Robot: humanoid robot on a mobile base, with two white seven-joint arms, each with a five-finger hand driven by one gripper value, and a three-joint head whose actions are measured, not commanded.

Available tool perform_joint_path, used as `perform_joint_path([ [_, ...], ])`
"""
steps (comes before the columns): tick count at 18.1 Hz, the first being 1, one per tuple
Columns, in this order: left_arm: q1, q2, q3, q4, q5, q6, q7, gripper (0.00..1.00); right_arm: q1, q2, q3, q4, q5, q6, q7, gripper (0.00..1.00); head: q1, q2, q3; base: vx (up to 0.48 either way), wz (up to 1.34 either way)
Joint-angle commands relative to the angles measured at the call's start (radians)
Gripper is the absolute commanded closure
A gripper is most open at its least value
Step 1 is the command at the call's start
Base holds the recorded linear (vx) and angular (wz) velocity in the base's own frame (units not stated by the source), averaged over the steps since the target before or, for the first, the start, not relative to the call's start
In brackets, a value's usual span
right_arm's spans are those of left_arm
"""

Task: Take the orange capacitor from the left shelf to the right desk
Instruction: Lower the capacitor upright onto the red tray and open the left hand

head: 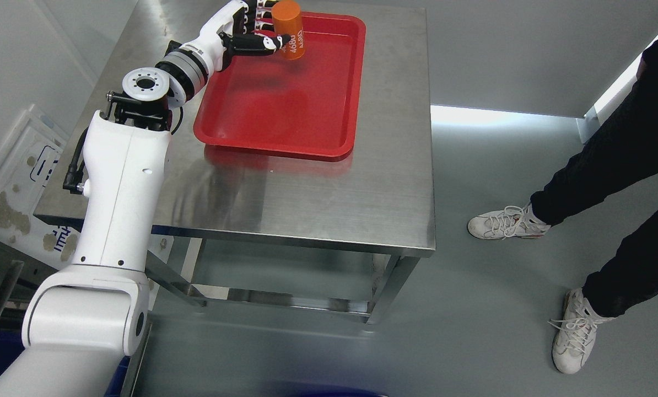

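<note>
My left arm reaches from the lower left up over a steel table (318, 204). Its hand (263, 27) is shut on an orange cylindrical capacitor (289, 28) with white print on its side. The capacitor hangs tilted over the far end of a red tray (285, 105), and its shadow falls on the tray floor below. The thumb (260, 43) crosses the front of the capacitor and the other fingers wrap behind it. Nothing else lies in the tray. My right arm does not show.
A person in dark trousers and white sneakers (508, 223) stands on the grey floor to the right of the table. A worn white panel (15, 182) leans at the left. The table has a lower frame bar (285, 300).
</note>
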Motion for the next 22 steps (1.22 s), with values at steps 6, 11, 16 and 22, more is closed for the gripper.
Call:
perform_joint_path([
  [6, 0.039, -0.006, 0.042, 0.000, -0.001, 0.000, -0.033, 0.76, 0.020, -0.017, -0.012, -0.017, 0.005, 0.000, 0.000, 0.00, 0.0000, 0.000, 0.000, 0.000, 0.00],
  [11, 0.043, -0.020, 0.037, -0.008, -0.001, 0.001, -0.043, 0.55, 0.020, -0.017, -0.012, -0.017, 0.005, 0.000, 0.000, 0.00, 0.0000, 0.000, 0.000, 0.000, 0.00],
  [16, 0.043, -0.018, 0.014, -0.008, -0.003, 0.000, -0.057, 0.29, 0.020, -0.017, -0.012, -0.017, 0.005, 0.000, 0.000, 0.00, 0.0000, 0.000, 0.000, 0.000, 0.00],
  [22, 0.036, -0.021, 0.034, -0.014, -0.001, 0.001, -0.095, 0.09, 0.020, -0.017, -0.012, -0.017, 0.005, 0.000, 0.000, 0.00, 0.0000, 0.000, 0.000, 0.000, 0.00],
])
